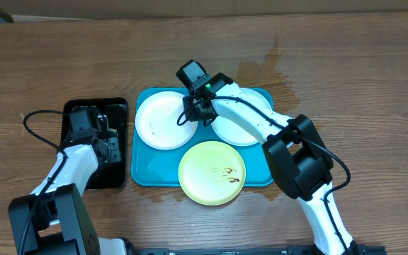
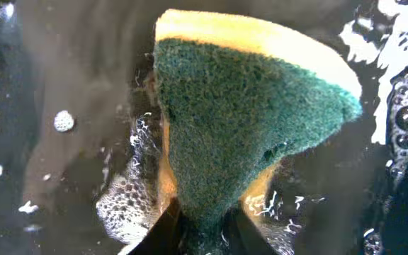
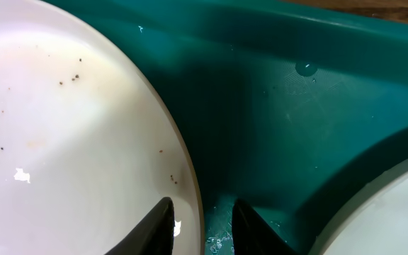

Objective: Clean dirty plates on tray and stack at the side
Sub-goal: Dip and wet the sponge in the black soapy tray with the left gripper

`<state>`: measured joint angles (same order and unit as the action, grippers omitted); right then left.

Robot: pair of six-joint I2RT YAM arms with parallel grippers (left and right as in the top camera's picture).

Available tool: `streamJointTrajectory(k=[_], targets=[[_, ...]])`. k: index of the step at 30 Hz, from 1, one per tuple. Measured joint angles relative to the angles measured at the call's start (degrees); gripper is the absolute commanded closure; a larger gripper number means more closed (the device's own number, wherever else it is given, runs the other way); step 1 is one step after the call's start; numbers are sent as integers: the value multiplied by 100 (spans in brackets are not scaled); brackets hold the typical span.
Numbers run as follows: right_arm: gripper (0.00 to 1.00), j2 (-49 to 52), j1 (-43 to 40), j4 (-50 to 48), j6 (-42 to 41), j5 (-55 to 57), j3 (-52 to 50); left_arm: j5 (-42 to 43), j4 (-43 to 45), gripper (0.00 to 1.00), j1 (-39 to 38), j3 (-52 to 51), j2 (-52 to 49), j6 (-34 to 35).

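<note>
On the turquoise tray [image 1: 142, 173] lie three plates. A white plate [image 1: 160, 122] with small brown specks [image 3: 62, 120] is at the left, and a second white plate [image 1: 238, 133] at the right is partly under my right arm. The yellow-green plate [image 1: 212, 172], with brown smears, hangs over the tray's front rim. My right gripper [image 1: 193, 113] [image 3: 202, 205] is open and straddles the left white plate's right rim, one finger over the plate and one over the tray floor. My left gripper [image 1: 109, 146] [image 2: 204, 212] is shut on a green and yellow sponge [image 2: 246, 120] over soapy water.
A black tray [image 1: 119, 106] with foamy water [image 2: 122, 202] stands left of the turquoise tray, and my left arm reaches into it. A dark wet stain [image 1: 261, 69] marks the wooden table behind the tray. Bare wood lies to the far left and right.
</note>
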<state>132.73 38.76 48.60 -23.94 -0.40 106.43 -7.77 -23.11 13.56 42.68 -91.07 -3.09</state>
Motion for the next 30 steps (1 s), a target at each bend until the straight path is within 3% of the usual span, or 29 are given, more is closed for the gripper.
streamJointTrajectory(k=[3, 11, 21, 24, 27, 30], targets=[[71, 0, 2, 0, 0, 4, 0, -129, -170, 55, -2, 70, 4, 24], [70, 0, 0, -2, 2, 20, 0, -177, -1032, 53, -2, 914, -20, 63], [70, 0, 0, -11, 2, 42, 0, -166, -457, 50, -2, 1067, -223, 317], [70, 0, 0, -13, 2, 42, 0, -11, -365, 61, -2, 1029, -535, 339], [70, 0, 0, -15, 2, 42, 0, 116, -164, 83, -2, 1029, -861, 391], [70, 0, 0, -15, 2, 42, 0, 203, -118, 88, -9, 1062, -949, 422]])
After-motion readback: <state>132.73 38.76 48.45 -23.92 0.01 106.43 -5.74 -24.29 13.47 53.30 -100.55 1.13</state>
